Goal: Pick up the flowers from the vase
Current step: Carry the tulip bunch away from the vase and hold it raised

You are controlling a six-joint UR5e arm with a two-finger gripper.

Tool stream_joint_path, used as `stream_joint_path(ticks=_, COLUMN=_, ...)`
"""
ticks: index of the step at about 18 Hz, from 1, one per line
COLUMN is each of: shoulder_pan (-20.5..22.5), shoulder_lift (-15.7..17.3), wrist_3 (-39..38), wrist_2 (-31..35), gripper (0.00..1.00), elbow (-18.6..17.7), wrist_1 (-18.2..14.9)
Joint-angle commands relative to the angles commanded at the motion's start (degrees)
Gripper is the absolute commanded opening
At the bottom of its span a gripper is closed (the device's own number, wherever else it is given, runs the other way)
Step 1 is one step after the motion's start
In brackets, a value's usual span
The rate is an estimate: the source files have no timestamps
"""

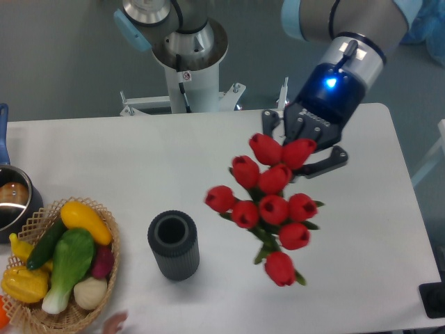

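**Flowers lifted clear of the vase**

Above the white table point(104, 149), right of centre, the robot's gripper point(300, 149) holds the flowers point(271, 202) — red tulips hanging in the air, its fingers closed around the top of the bunch. Well to their left the dark ribbed vase point(174, 245) stands upright and empty. By my judgement the pick-up is essentially done — only keeping hold remains.

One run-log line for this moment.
gripper: shut on flowers | flowers: out of vase, held right of it | vase: upright, empty
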Motion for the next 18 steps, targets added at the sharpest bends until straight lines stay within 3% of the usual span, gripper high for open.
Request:
stream_joint_path(ticks=7, shoulder_pan=3.69, shoulder_lift=0.0, wrist_3=0.35, wrist_2=11.07, gripper=0.0, elbow=-0.18, wrist_1=-0.79)
stream_joint_path(ticks=11, shoulder_pan=4.05, shoulder_lift=-0.17, wrist_3=2.72, wrist_2=22.31, gripper=0.0, elbow=-0.53, wrist_1=-0.97)
stream_joint_path(ticks=14, shoulder_pan=3.7, shoulder_lift=-0.26, wrist_3=3.6, wrist_2=31.2, gripper=0.0, elbow=-0.35, wrist_1=-4.3)
stream_joint_path(ticks=18, shoulder_pan=3.35, shoulder_lift=-0.26, wrist_3=5.7, wrist_2=36.57, gripper=0.0, elbow=-0.09, wrist_1=-7.46)
